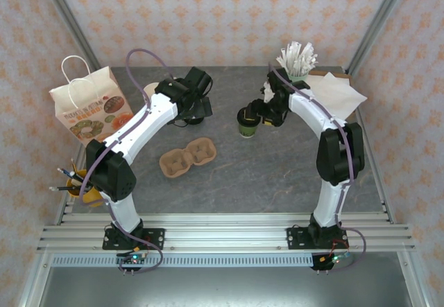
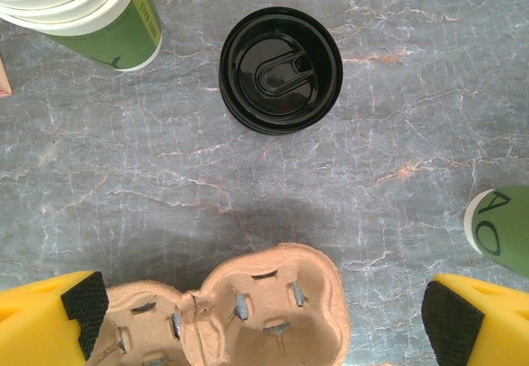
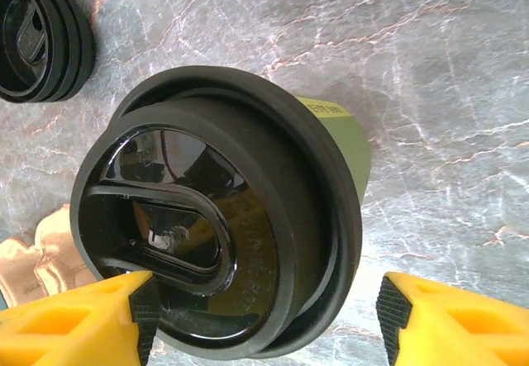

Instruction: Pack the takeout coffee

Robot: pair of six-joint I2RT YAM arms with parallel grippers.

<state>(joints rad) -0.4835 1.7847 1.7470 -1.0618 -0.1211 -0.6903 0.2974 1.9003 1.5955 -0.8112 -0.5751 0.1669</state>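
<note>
The takeout coffee (image 1: 246, 122) stands on the table right of centre, a green cup under a black lid (image 3: 207, 217). My right gripper (image 1: 261, 116) is over it and straddles the lid in the right wrist view (image 3: 269, 312). Its left pad (image 3: 142, 308) touches the lid's rim. The right pad (image 3: 395, 310) stands clear of the rim with table showing in the gap, so the jaws are open. My left gripper (image 1: 193, 109) hangs open above the table with nothing between its fingers (image 2: 266, 316). The coffee's green side (image 2: 504, 230) shows at the right edge of the left wrist view.
A brown pulp cup carrier (image 1: 187, 156) (image 2: 248, 316) lies at table centre. A stack of black lids (image 2: 280, 69) (image 3: 37, 35) and a stack of lidless cups (image 2: 91, 11) sit behind it. A paper bag (image 1: 90, 106) stands at the left. Wrapped straws (image 1: 297, 61) and napkins (image 1: 340, 92) are at the back right.
</note>
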